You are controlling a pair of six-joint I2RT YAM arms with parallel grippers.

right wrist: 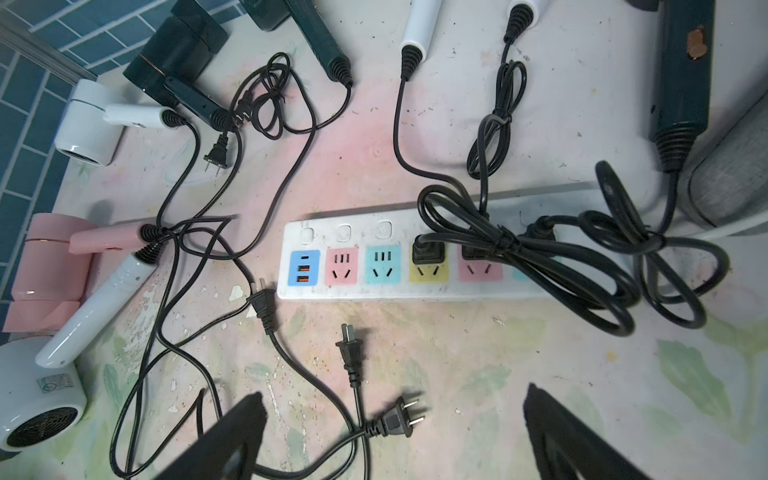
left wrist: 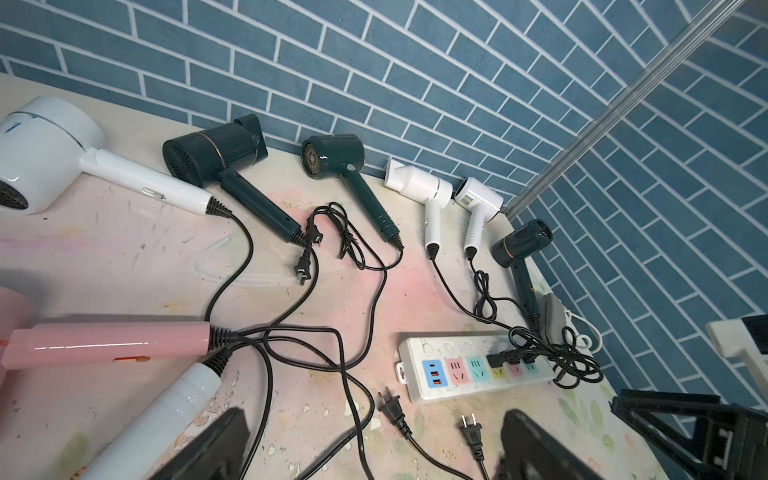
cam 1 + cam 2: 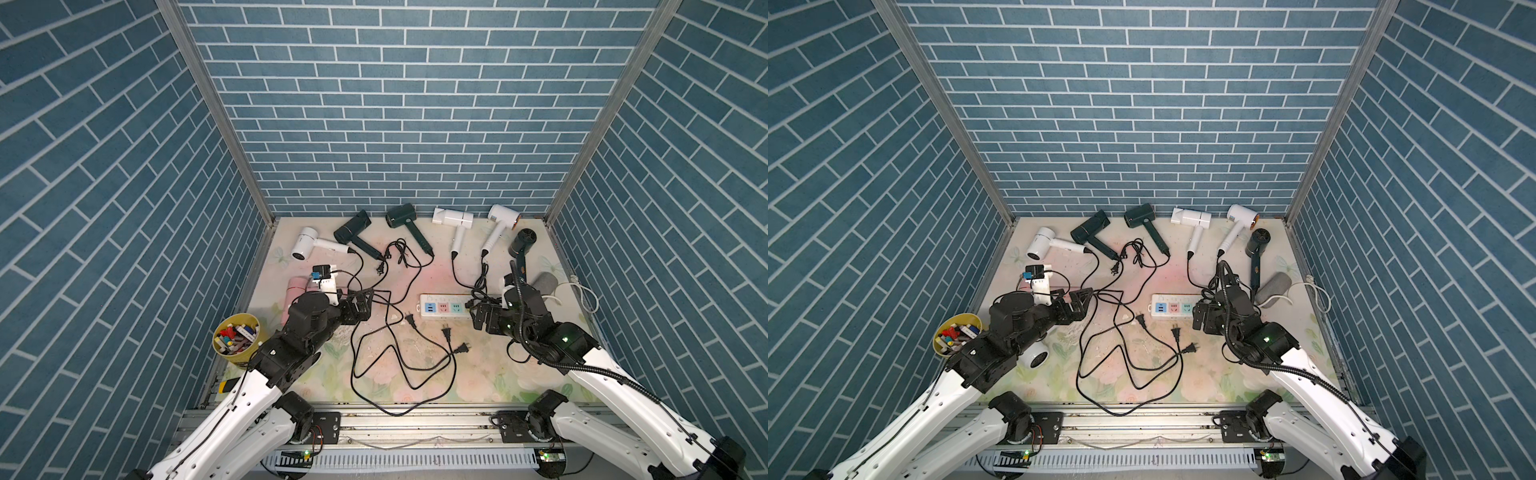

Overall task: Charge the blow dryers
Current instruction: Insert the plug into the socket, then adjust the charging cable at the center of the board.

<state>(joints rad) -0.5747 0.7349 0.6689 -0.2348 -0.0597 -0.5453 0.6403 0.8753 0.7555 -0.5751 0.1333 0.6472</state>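
Dryers [image 3: 401,216]: hammer-shaped, handles fanned toward white pastel-socket power strip [image 1: 415,292] so cords reach | left gripper [image 2: 374,419], right gripper [image 1: 395,397]: spread, empty, near loose black plugs [image 1: 351,345].

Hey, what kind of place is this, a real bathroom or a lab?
Most likely a robot test booth, not a real bathroom: blue brick-print wall panels in metal framing, a worn floral tabletop, and two robot arms on a rail, beside blow dryers and a power strip.
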